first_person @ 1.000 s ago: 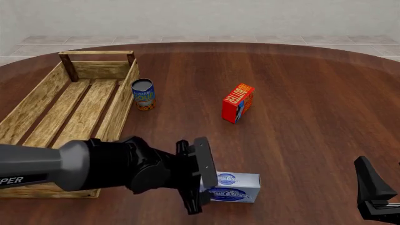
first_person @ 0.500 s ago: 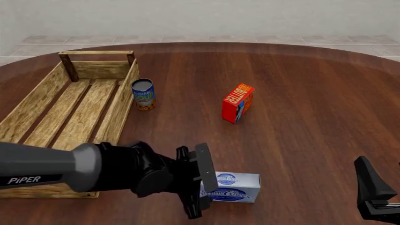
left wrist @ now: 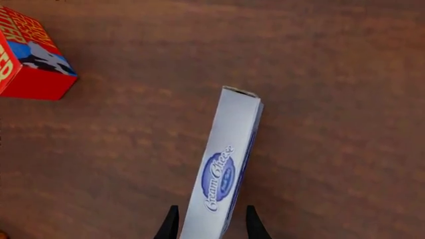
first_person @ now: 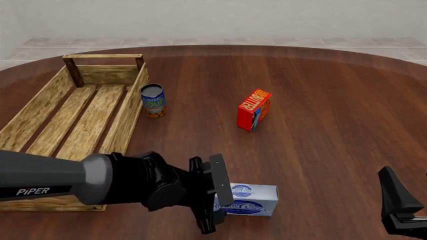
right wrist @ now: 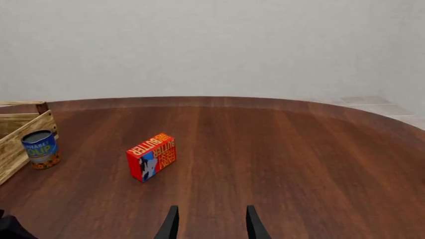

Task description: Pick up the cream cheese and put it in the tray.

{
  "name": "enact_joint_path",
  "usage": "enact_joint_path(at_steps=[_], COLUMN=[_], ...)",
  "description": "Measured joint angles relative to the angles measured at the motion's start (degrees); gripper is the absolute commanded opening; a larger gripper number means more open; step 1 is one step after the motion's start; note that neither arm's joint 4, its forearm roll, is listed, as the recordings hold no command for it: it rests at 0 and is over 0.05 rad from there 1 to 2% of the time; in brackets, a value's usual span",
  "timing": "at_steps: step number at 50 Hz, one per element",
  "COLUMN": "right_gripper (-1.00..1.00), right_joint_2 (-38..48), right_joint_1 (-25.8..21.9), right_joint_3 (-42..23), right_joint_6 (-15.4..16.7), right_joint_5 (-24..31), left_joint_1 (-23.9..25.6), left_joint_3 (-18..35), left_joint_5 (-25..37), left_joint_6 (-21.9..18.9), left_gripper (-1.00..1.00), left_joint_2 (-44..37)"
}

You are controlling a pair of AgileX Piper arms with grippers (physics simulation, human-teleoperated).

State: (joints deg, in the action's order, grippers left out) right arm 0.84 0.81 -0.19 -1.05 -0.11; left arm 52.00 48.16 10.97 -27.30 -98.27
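The cream cheese (first_person: 250,200) is a flat white-grey box with blue oval logos, lying on the table near the front edge. In the left wrist view the cream cheese (left wrist: 222,169) stands on its narrow side, and its near end reaches in between the fingers. My left gripper (first_person: 217,202) is open and straddles the box's left end, with small gaps showing beside the box. The tray (first_person: 127,107), a long light-wood crate, lies at the far left. At the front right my right gripper (first_person: 400,205) stands open with nothing in it; the right wrist view shows the right gripper (right wrist: 209,224) over bare table.
A red-orange butter box (first_person: 253,110) stands mid-table. It shows again as the butter box (left wrist: 30,59) in the left wrist view and the butter box (right wrist: 151,157) in the right wrist view. A blue-labelled can (first_person: 153,100) stands just right of the tray's wall.
My left arm has sunk slightly and pushed a little further over the box's left end. The box, the right arm and the other things have not moved.
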Motion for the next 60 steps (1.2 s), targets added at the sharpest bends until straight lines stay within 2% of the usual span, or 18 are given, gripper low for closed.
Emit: enact_joint_path(at_steps=[7,8,25,42,60], right_gripper=[1.0,1.0,1.0,1.0,1.0], right_joint_2=[-0.01,-0.01,-0.02,-0.09,-0.08], right_joint_1=[0.01,0.02,0.07,0.07,0.06], right_joint_3=[0.0,0.0,0.0,-0.01,-0.01], right_joint_6=[-0.01,-0.01,-0.02,0.09,0.15], right_joint_5=[0.0,0.0,0.02,0.04,0.04], left_joint_1=[-0.02,-0.02,0.55,-0.2,-0.49], left_joint_3=[-0.23,-0.28,-2.11,-4.67,-4.01], left_joint_5=[-0.18,-0.2,-1.53,-3.71,-1.58], left_joint_6=[-0.33,-0.39,0.91,4.05,7.06], left_gripper=[1.0,-1.0,-1.0,-1.0,-1.0], left_joint_2=[-0.02,-0.02,1.66,4.76,10.99])
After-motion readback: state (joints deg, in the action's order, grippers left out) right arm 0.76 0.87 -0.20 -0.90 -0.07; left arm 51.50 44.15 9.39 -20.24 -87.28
